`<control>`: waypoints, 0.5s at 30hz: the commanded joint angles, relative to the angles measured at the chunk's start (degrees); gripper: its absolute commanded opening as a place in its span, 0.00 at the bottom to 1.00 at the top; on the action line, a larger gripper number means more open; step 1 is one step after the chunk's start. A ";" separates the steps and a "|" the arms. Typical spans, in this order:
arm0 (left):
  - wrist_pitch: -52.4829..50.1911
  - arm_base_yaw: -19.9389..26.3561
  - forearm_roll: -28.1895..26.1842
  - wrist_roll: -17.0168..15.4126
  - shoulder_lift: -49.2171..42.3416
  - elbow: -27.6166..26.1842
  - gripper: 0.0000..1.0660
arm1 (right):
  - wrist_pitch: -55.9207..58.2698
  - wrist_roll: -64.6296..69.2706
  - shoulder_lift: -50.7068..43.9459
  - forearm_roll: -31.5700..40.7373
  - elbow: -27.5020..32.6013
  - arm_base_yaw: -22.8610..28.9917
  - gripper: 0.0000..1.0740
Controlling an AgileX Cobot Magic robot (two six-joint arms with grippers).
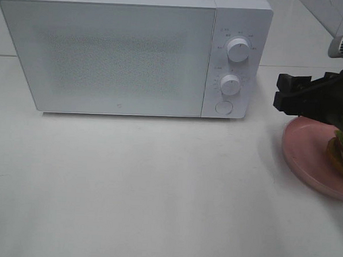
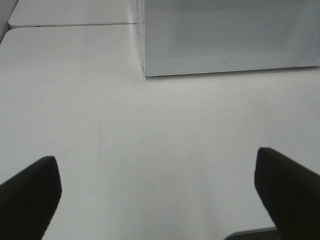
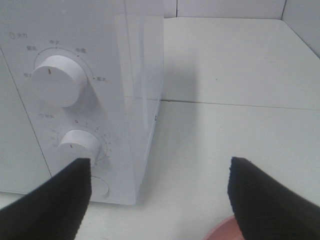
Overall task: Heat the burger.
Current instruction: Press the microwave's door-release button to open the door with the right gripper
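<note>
Exterior high view: the burger sits on a pink plate at the right edge of the bench, to the right of the white microwave and a little nearer. The microwave's door is closed. My right claw hangs above the plate's far-left rim, spread wide and holding nothing. The right wrist view confirms both fingers are apart and face the dial panel. The left claw is also spread and empty over bare bench, near the microwave's left front corner.

I judge the burger light but soft, a loose stack that would squash or shear apart if pinched hard. I'd rather grip the stiff plate by its rim. Failing that, I'd close gently across the bun's sides, low enough to catch the patty.
</note>
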 commanded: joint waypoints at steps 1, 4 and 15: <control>-0.06 0.23 0.23 -0.06 -1.38 0.00 0.92 | -4.35 -2.18 1.15 4.13 0.06 2.64 0.70; -0.06 0.23 0.23 -0.06 -1.38 0.00 0.92 | -7.16 -2.92 2.98 7.79 0.06 6.02 0.70; -0.06 0.23 0.23 -0.06 -1.38 0.00 0.92 | -18.79 -4.70 10.08 22.17 -0.17 19.14 0.70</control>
